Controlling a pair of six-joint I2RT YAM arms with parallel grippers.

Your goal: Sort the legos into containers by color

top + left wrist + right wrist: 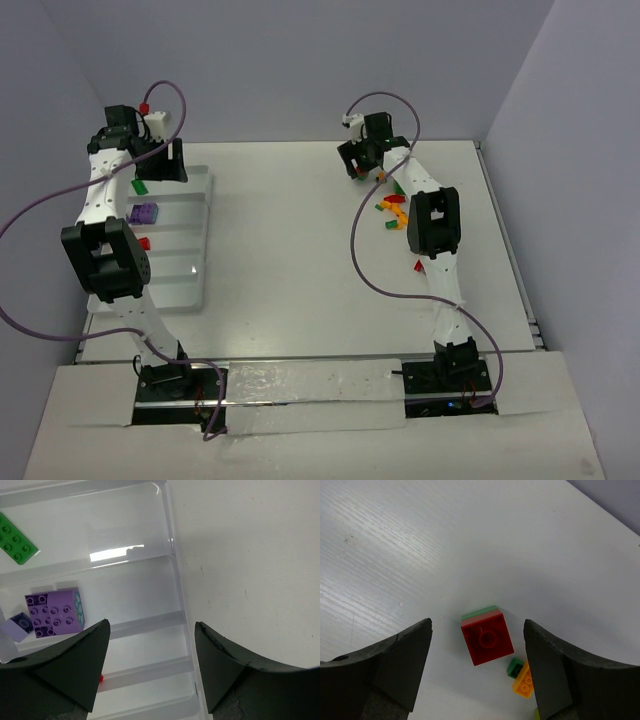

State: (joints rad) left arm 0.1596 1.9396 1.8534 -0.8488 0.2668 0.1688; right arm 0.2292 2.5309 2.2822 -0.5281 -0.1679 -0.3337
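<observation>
The white tray (195, 215) lies at the left. It holds a green brick (17, 538), a purple brick (55, 612), a small lavender brick (17, 626) and a red bit (100, 678), each colour in its own compartment. My left gripper (151, 622) is open and empty above the tray's right end (172, 570); in the top view it (168, 163) is over the tray's far end. My right gripper (477, 622) is open, straddling a red brick (486, 639) with a green layer under it. A dark green brick (515, 667) and an orange brick (525, 680) lie beside it.
More loose bricks in green, orange and red lie under the right arm (395, 212), and a red one (420, 265) nearer its base. The table's right edge (505, 250) runs close by. Cables loop off both arms.
</observation>
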